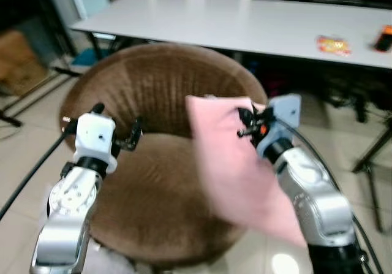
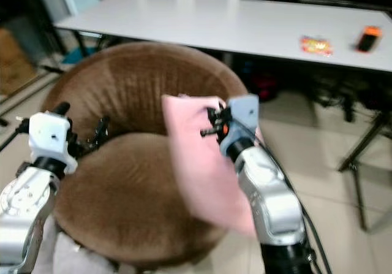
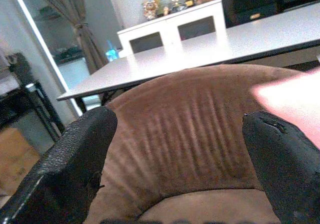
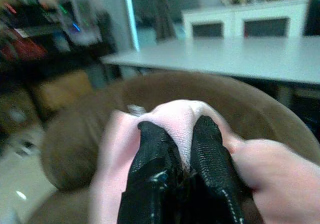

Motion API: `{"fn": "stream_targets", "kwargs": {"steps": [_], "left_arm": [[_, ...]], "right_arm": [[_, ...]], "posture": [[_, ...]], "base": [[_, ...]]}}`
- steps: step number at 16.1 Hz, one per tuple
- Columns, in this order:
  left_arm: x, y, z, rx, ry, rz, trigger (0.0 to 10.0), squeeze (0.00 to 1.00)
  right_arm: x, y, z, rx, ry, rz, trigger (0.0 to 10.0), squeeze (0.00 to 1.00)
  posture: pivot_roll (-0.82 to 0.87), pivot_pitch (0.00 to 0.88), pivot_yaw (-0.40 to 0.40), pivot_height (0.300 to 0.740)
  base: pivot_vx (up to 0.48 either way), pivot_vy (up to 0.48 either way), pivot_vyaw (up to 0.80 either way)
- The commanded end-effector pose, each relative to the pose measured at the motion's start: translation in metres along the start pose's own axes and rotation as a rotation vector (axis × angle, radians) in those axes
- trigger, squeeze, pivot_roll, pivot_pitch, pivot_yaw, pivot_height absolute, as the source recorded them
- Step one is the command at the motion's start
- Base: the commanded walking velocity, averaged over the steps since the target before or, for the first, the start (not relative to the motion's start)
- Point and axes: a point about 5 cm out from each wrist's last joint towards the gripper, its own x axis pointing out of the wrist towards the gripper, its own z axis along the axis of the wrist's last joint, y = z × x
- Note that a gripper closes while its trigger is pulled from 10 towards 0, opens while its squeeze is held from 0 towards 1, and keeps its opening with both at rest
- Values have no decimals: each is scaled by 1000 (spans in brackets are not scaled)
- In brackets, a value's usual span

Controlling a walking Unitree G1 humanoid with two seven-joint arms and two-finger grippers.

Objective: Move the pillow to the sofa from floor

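Observation:
A pink pillow hangs upright over the right half of a round brown sofa chair. My right gripper is shut on the pillow's upper edge; in the right wrist view the pillow bunches between the black fingers. My left gripper is held over the seat's left side, open and holding nothing. In the left wrist view its fingers stand wide apart with the chair's backrest between them and the pink pillow at the edge.
A long white table stands just behind the chair, with an orange packet and a small dark object on it. Table legs and cables are at the right, and a black cable trails at the left. The floor is tiled.

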Motion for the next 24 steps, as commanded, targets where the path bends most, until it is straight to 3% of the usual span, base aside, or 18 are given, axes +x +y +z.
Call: {"fn": "stream_targets", "kwargs": {"steps": [1,3,8,12,14,16,18,20,22,24], "left_arm": [[1,-5,3,-1,-13,-20,10000,0],[2,-5,3,1,-15,-24,10000,0],[0,-4,2,13,-7,-12,10000,0],[-11,-3,-11,60,76,-128,10000,0],[-22,-1,-18,101,133,-217,10000,0],[-27,1,-21,119,158,-255,10000,0],[-40,3,-27,145,220,-352,10000,0],[-45,5,-29,147,245,-378,10000,0],[-48,7,-29,136,254,-390,10000,0],[-53,7,-31,113,273,-422,10000,0]], "right_arm": [[-3,-4,22,11,-106,30,10000,0],[-3,4,33,22,-126,168,10000,0],[11,24,32,54,-102,244,10000,0],[23,41,26,77,-55,309,10000,0],[37,38,14,88,45,232,10000,0],[42,39,11,102,71,227,10000,0],[57,51,10,157,118,259,10000,0],[73,60,4,214,164,245,10000,0],[90,61,-4,315,196,165,10000,0],[111,45,-24,496,256,-80,10000,0]], "posture": [[-8,0,51,740],[-7,0,52,740],[-3,0,51,740],[25,0,24,740],[34,0,15,740],[34,0,15,740],[42,0,12,740],[47,0,12,740],[52,0,9,740],[60,0,9,740]], "base": [[292,0,0],[294,0,0],[112,0,0],[0,0,0],[0,0,0],[0,0,0],[0,0,0],[0,0,0],[0,0,0],[0,0,0]]}}
